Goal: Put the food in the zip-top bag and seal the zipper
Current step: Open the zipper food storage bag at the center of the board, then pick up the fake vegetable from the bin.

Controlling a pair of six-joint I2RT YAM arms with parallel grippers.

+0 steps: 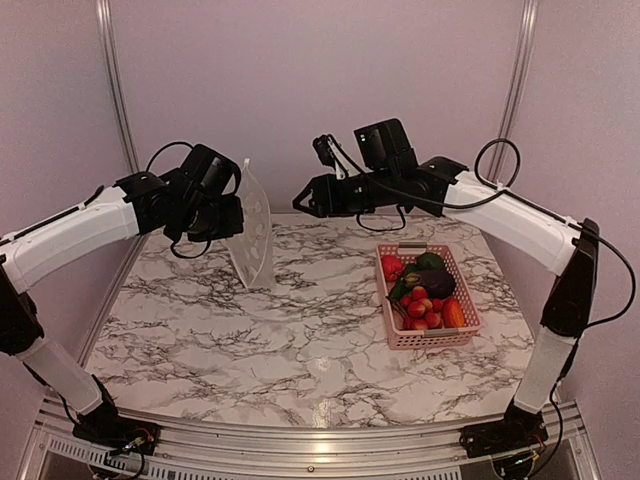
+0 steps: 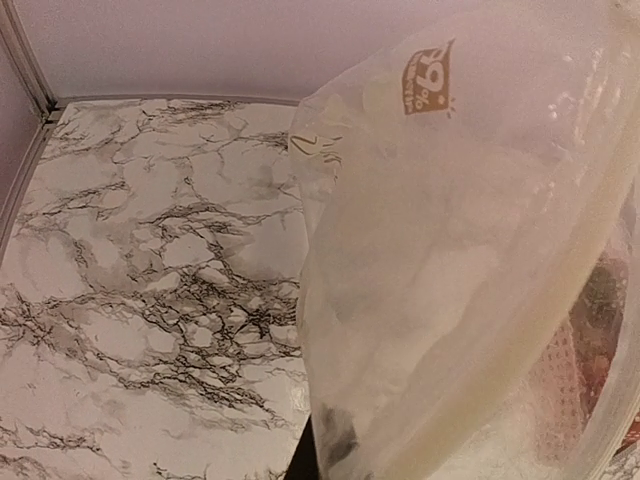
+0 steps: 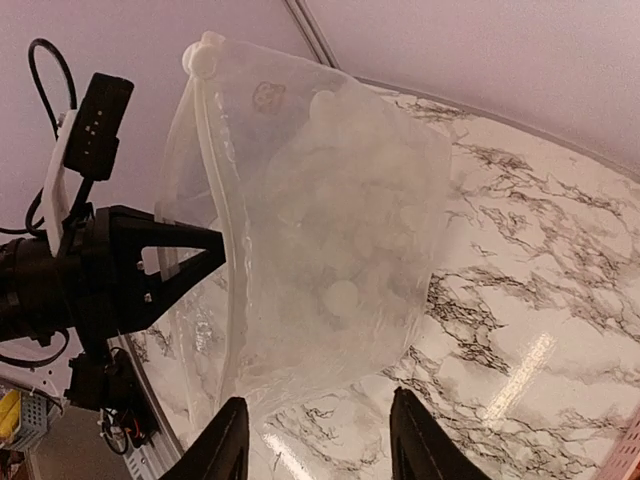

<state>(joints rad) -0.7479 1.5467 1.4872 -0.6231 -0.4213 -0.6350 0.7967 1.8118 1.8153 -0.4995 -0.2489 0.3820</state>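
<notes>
The zip-top bag (image 1: 256,232) hangs upright above the back left of the table, clear with white dots, and my left gripper (image 1: 236,216) is shut on its edge. In the left wrist view the bag (image 2: 470,260) fills the right side and covers all but one dark finger (image 2: 312,452). My right gripper (image 1: 301,198) hovers open a short way right of the bag, holding nothing. Its view shows the bag (image 3: 330,230), the zipper (image 3: 214,190) along the left edge, and my open right gripper (image 3: 318,445) beneath it. The food (image 1: 424,290) lies in the pink basket.
The pink slotted basket (image 1: 468,300) stands at the right of the marble table (image 1: 250,340), holding a red tomato (image 1: 391,265), a purple eggplant (image 1: 432,282), strawberries (image 1: 418,307) and an orange carrot (image 1: 453,314). Walls enclose the back and sides.
</notes>
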